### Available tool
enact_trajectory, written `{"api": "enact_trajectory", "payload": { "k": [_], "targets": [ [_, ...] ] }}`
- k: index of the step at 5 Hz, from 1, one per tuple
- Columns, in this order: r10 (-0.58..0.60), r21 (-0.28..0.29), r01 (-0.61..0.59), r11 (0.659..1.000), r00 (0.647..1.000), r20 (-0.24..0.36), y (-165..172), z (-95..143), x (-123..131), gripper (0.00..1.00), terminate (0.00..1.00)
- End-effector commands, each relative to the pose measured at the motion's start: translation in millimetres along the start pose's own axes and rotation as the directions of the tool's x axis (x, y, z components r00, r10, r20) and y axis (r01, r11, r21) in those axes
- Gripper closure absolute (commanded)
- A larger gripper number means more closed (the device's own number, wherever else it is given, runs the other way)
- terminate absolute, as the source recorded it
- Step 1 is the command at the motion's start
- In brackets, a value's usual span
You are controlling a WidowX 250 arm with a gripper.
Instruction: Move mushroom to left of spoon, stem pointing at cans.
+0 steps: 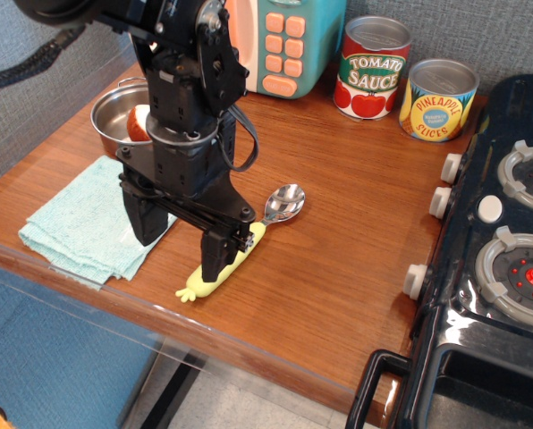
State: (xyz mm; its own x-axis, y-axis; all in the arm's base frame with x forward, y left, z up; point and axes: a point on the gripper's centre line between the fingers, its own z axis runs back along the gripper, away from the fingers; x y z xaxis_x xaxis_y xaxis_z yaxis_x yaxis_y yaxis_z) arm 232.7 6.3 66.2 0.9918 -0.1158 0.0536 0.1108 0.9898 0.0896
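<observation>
The black robot gripper hangs low over the wooden table, its two fingers spread apart with nothing between them, one finger over the light-blue folded cloth, the other in front of the pale yellow-green handled spoon with a shiny metal bowl. The reddish-brown mushroom with a cream stem sits inside the steel pot, mostly hidden by the arm. The red-white tomato sauce can and yellow-blue pineapple can stand at the back

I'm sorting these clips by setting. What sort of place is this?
Probably a toy kitchen set up on a wooden table: a play stove with knobs, toy cans of tomato sauce and pineapple slices, and a small steel pot.
</observation>
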Motion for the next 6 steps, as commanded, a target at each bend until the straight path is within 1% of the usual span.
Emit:
{"api": "enact_trajectory", "payload": {
  "k": [1,2,3,4,5,6],
  "targets": [
    [0.0,0.0,0.0,1.0,1.0,0.0,0.0,0.0,0.0,0.0,0.0],
    [-0.017,-0.015,0.017,1.0,1.0,-0.013,15.5,-3.0,13.2,0.0,0.0],
    [-0.034,-0.018,0.034,0.999,0.999,0.013,33.4,2.7,26.3,0.0,0.0],
    [-0.031,0.003,0.031,1.0,0.999,0.045,56.1,12.4,45.1,0.0,0.0],
    [0.008,0.037,-0.011,0.999,0.996,0.094,91.3,28.0,73.9,0.0,0.0],
    [0.046,0.033,-0.051,0.998,0.99,0.137,116.1,40.5,99.1,0.0,0.0]
  ]
}}
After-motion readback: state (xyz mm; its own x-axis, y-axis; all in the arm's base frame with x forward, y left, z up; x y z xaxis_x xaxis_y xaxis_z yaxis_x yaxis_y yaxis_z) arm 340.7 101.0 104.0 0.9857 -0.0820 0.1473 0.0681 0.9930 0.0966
